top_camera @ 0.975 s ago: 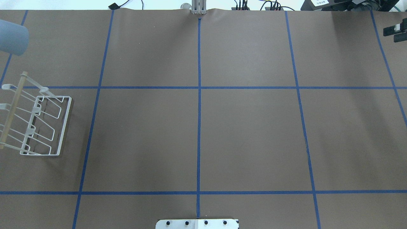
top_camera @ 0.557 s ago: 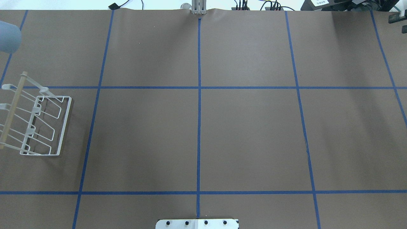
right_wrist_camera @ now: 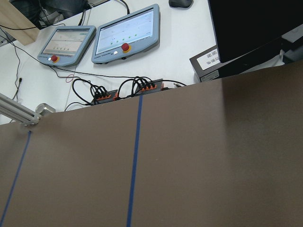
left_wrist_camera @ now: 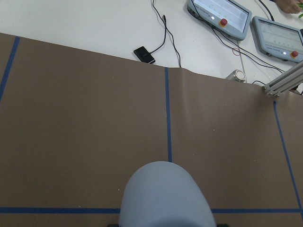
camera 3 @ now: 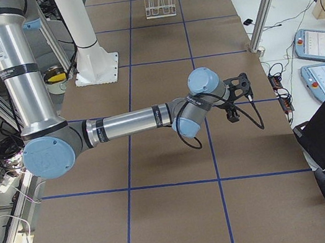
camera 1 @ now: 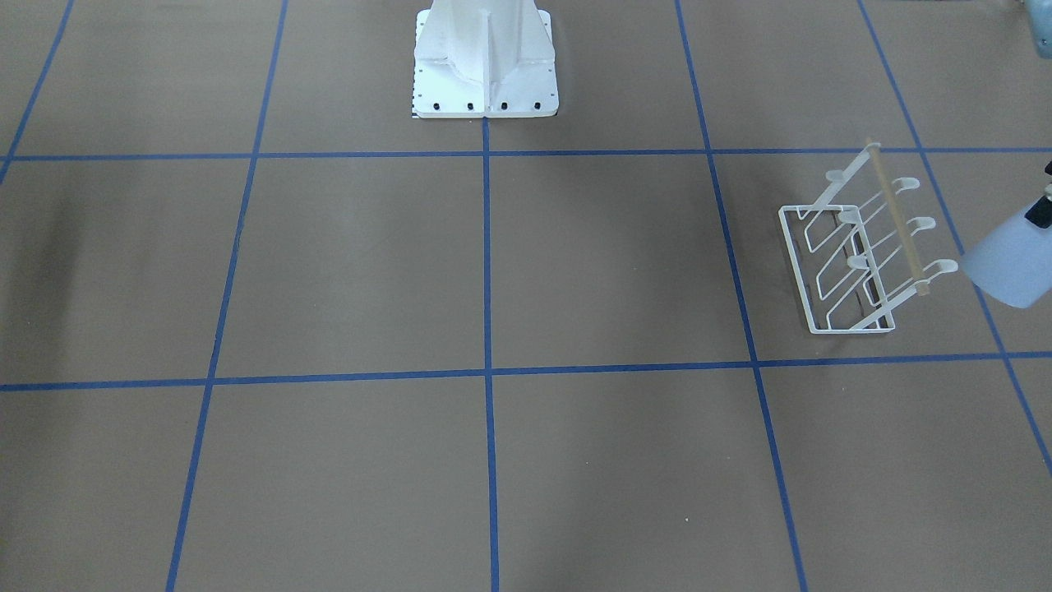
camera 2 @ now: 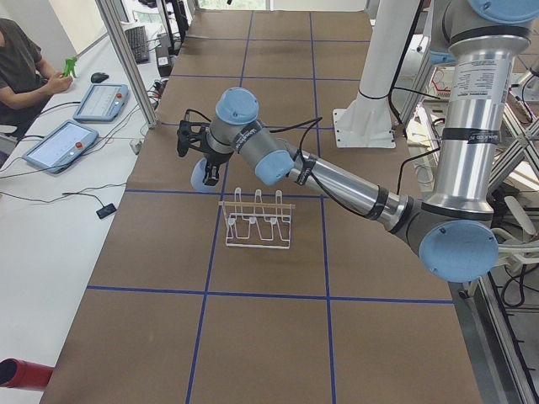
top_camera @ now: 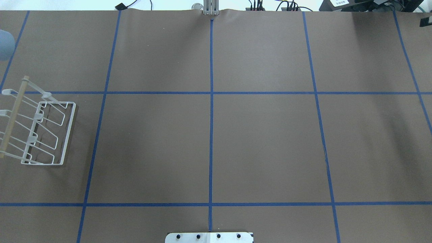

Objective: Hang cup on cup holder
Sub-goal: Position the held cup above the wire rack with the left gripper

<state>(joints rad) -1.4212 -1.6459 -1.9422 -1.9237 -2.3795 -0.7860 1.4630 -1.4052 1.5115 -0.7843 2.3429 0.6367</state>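
1. Overhead: the cup (top_camera: 4, 44) is only a blue sliver at the upper left edge, well above the cup holder (top_camera: 69, 135). The frame cuts off the holder's outer prongs. A dark scrap of the right gripper (top_camera: 426, 22) enters at the upper right, too little to tell whether it is apart or together.
2. Front-facing: the cup sits tilted at the right edge, partly cut off. It is just beside the holder's prong tips but apart from them. A dark bit of the left gripper (camera 1: 1042, 212) shows on its narrow end.
3. Exterior left: at centre left, the near arm's gripper is clamped on the cup, which is held in the air above the brown table (camera 2: 269, 337), just beyond the holder. The fingers are small and hard to make out.
4. Exterior right: the right gripper hangs over the table at centre right, and its jaws are unclear. The holder is tiny at the top.
5. Left wrist: the cup fills the bottom centre, cut off by the lower edge and hiding the fingers.
6. Right wrist: this view shows the table and the control tablets (right_wrist_camera: 125, 35). The fingers lie outside the frame.
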